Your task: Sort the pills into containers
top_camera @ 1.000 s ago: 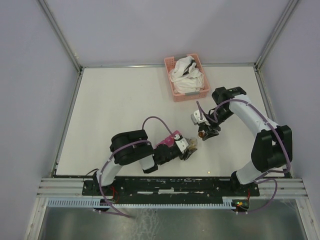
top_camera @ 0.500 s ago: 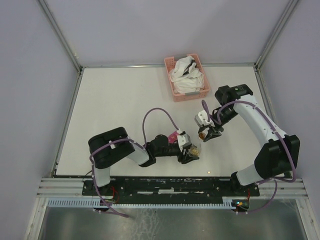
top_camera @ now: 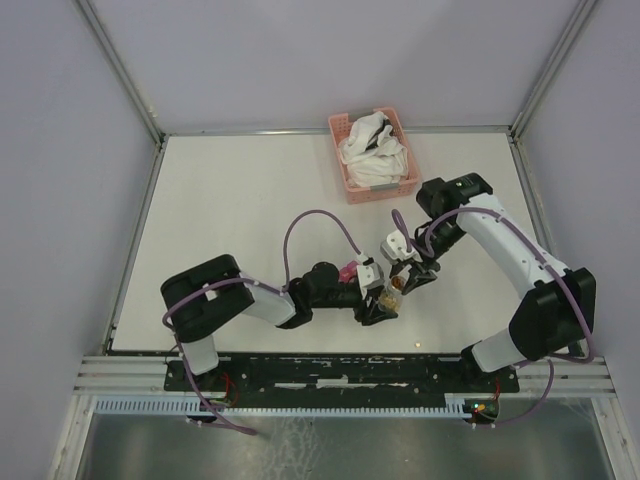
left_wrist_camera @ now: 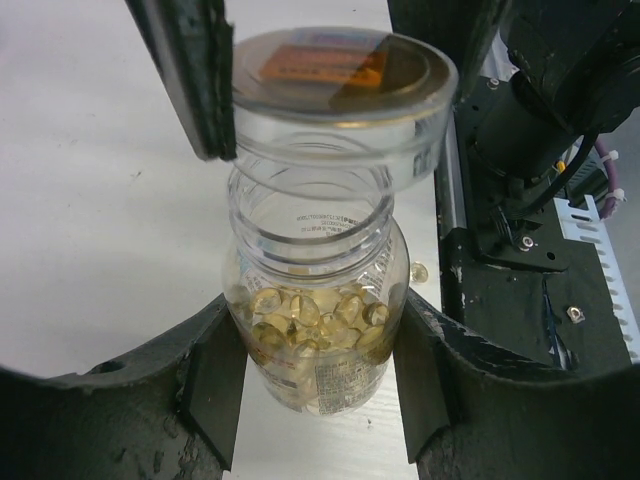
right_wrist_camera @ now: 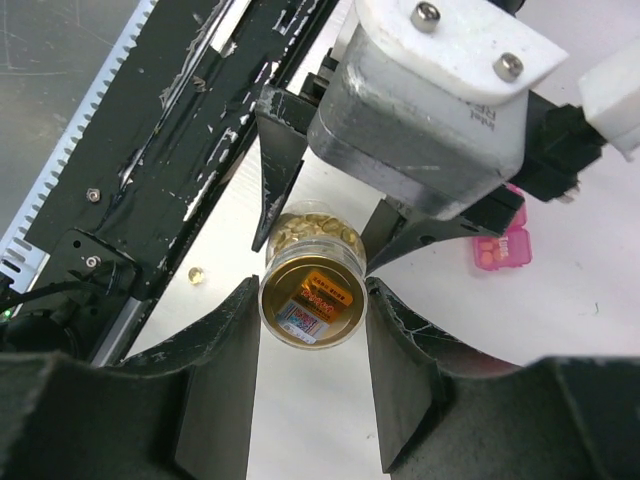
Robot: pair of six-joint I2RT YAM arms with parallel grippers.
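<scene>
Left tool (left_wrist_camera: 316, 392) around jar (left_wrist_camera: 310, 225) of pills (left_wrist_camera: 310, 322)

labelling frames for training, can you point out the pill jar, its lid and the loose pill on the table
pill jar (left_wrist_camera: 315, 345), left wrist view, on its clear lower wall
lid (right_wrist_camera: 312, 304), right wrist view, on its labelled top
loose pill (left_wrist_camera: 420, 271), left wrist view, on its middle
</scene>
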